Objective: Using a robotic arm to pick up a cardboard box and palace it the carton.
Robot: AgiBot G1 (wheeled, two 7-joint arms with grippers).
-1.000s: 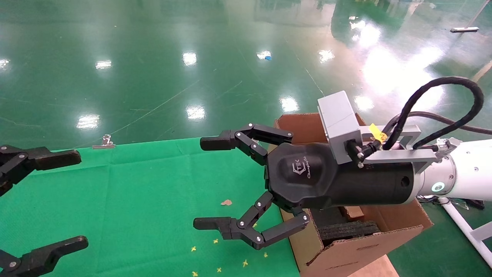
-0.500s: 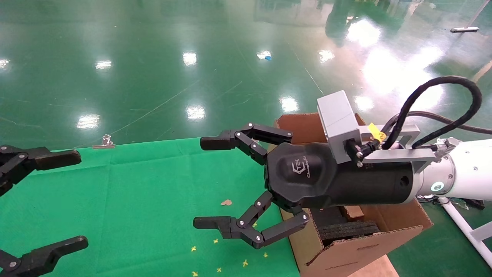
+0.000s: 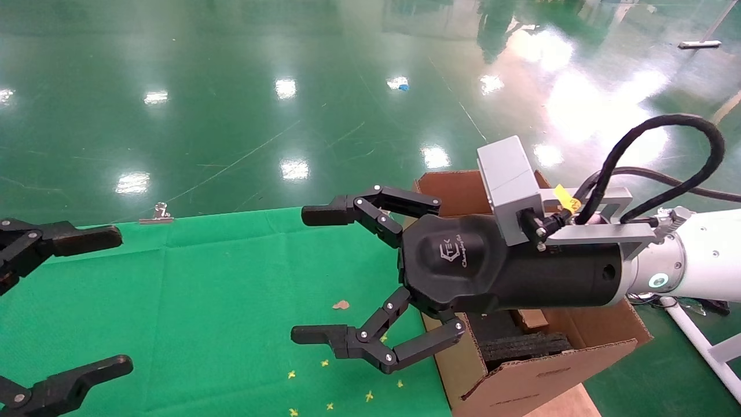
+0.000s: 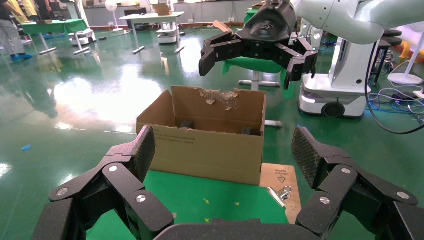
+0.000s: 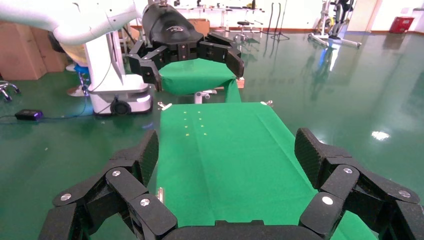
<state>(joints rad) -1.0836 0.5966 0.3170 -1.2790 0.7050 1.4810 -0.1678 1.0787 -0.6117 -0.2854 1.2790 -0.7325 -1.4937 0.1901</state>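
Note:
My right arm [image 3: 700, 260] is white with a green ring light and reaches in from the right. Its gripper [image 3: 310, 275] is open and empty above the green cloth [image 3: 202, 301], just left of the carton [image 3: 544, 370]. The carton is large and brown, with black foam [image 3: 521, 346] inside; it also shows in the left wrist view [image 4: 205, 145]. A small brown piece [image 3: 529, 318] lies inside it, mostly hidden by the arm; I cannot tell whether it is the cardboard box. My left gripper [image 3: 113, 301] is open and empty at the far left.
A metal binder clip [image 3: 156, 217] holds the cloth's far edge, and another [image 4: 280, 194] sits near the carton. A brown board [image 3: 558, 405] lies below the carton. Yellow marks [image 3: 327, 385] and a brown scrap [image 3: 341, 304] dot the cloth. A white stand [image 3: 694, 341] is at the right.

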